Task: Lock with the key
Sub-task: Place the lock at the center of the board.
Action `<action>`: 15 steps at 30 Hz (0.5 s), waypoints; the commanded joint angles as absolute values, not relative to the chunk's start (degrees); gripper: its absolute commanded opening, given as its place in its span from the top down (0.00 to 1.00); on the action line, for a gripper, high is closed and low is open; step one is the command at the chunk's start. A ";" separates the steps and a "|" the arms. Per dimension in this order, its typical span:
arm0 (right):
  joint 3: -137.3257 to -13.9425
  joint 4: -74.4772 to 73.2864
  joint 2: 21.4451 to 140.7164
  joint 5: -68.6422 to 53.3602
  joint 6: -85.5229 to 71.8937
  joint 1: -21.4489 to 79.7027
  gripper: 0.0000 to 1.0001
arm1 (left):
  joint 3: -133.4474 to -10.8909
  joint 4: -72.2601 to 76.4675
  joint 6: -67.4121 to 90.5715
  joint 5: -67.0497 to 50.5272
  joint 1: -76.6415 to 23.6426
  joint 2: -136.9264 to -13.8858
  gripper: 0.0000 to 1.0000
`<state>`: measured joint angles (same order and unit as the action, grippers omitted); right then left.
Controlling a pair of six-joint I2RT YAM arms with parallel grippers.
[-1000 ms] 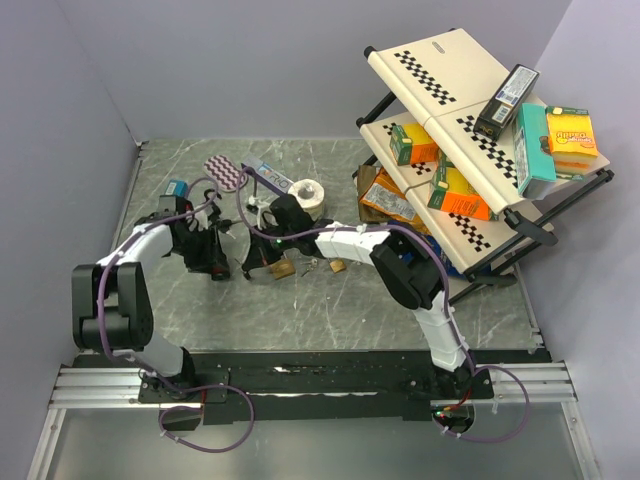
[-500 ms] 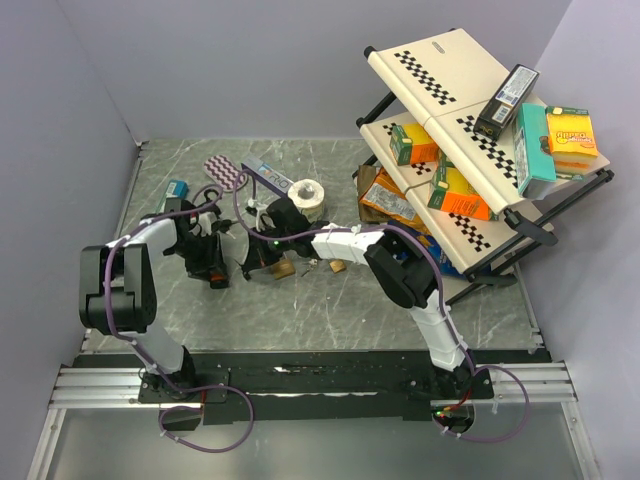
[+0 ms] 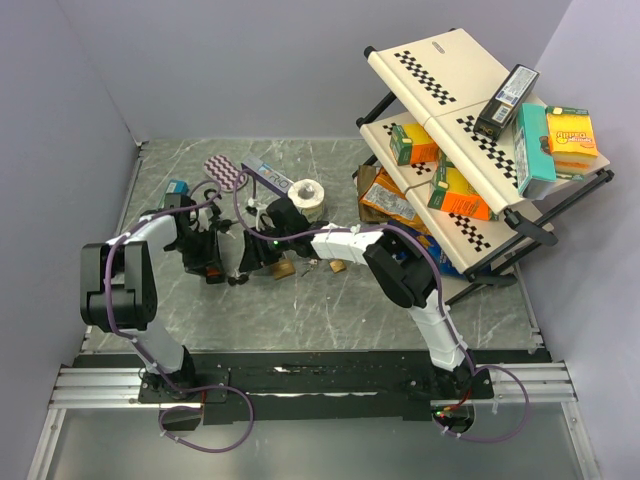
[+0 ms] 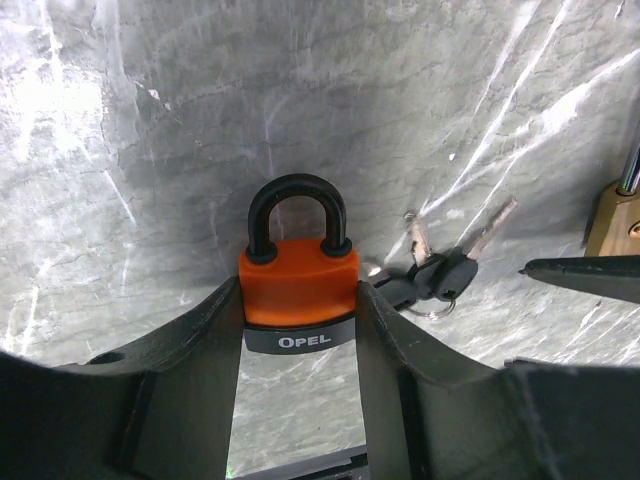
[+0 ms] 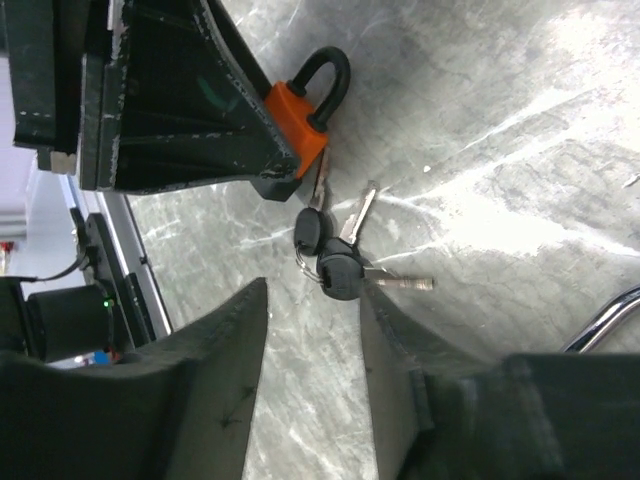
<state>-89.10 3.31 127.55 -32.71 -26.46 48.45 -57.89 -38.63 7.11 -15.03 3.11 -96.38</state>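
Note:
An orange padlock [image 4: 298,275] with a black shackle and a grey "OPEL" base lies on the marble table. My left gripper [image 4: 298,305] is shut on its body. The padlock also shows in the right wrist view [image 5: 298,113], against the left gripper's fingers [image 5: 190,100]. A bunch of black-headed keys [image 5: 335,262] lies on the table right beside the padlock, also visible in the left wrist view [image 4: 442,276]. My right gripper [image 5: 312,305] is open and empty, its jaws just short of the keys. In the top view the left gripper [image 3: 210,262] and the right gripper [image 3: 246,266] are close together.
A brass padlock [image 3: 283,268] and a smaller one lie right of the grippers. A tape roll [image 3: 306,194] and a purple checked pad [image 3: 225,172] are behind. A tilted rack [image 3: 455,120] with boxes stands at the right.
The left arm has shifted a little left and back with the padlock. The right gripper has edged left toward the keys.

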 commanded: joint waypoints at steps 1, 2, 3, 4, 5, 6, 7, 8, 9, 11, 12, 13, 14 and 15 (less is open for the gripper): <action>-91.49 5.97 128.06 -34.36 -27.33 48.34 0.48 | -59.24 -37.97 5.80 -13.71 2.99 -95.54 0.58; -91.58 6.24 127.36 -34.89 -27.51 48.43 0.47 | -59.41 -37.97 5.89 -14.49 3.08 -94.49 0.54; -91.67 6.41 126.83 -35.15 -27.68 48.43 0.47 | -59.50 -38.06 5.98 -15.89 3.16 -93.87 0.51; -91.76 6.24 126.39 -35.42 -27.69 48.43 0.44 | -59.94 -38.14 6.15 -16.69 3.16 -93.26 0.43; -92.19 6.07 125.43 -35.59 -27.51 48.25 0.43 | -60.29 -38.49 6.24 -17.40 3.16 -92.21 0.39; -92.37 5.72 124.81 -35.94 -26.99 48.34 0.40 | -60.64 -38.84 6.33 -18.36 3.16 -91.68 0.36; -92.46 5.28 124.11 -36.21 -26.63 47.90 0.39 | -61.69 -39.02 6.42 -18.46 3.16 -91.06 0.28; -92.46 4.32 122.54 -36.47 -26.20 47.81 0.37 | -62.22 -39.55 6.50 -18.28 3.25 -89.92 0.24; -92.46 3.78 121.74 -36.74 -25.06 47.64 0.34 | -62.84 -39.90 6.59 -17.67 3.34 -89.22 0.21; -92.20 1.68 118.93 -37.18 -22.78 46.76 0.32 | -64.59 -40.25 6.42 -17.23 3.77 -86.76 0.09; -92.02 0.97 117.87 -37.44 -22.15 46.41 0.28 | -65.12 -40.34 6.42 -16.97 3.95 -85.79 0.02; -91.50 0.44 115.95 -37.62 -21.45 45.71 0.27 | -66.35 -40.08 6.42 -15.92 4.13 -84.74 0.03; -91.15 -1.21 114.88 -37.62 -20.14 45.36 0.25 | -67.14 -39.99 6.33 -15.39 4.48 -82.55 0.04; -90.62 -1.84 113.83 -37.62 -19.43 44.92 0.21 | -67.84 -39.38 6.42 -14.86 4.57 -81.49 0.04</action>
<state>-89.43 0.05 122.98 -36.05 -23.88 47.22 -63.22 -40.25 6.72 -16.36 3.62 -88.16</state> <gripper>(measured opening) 0.740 0.962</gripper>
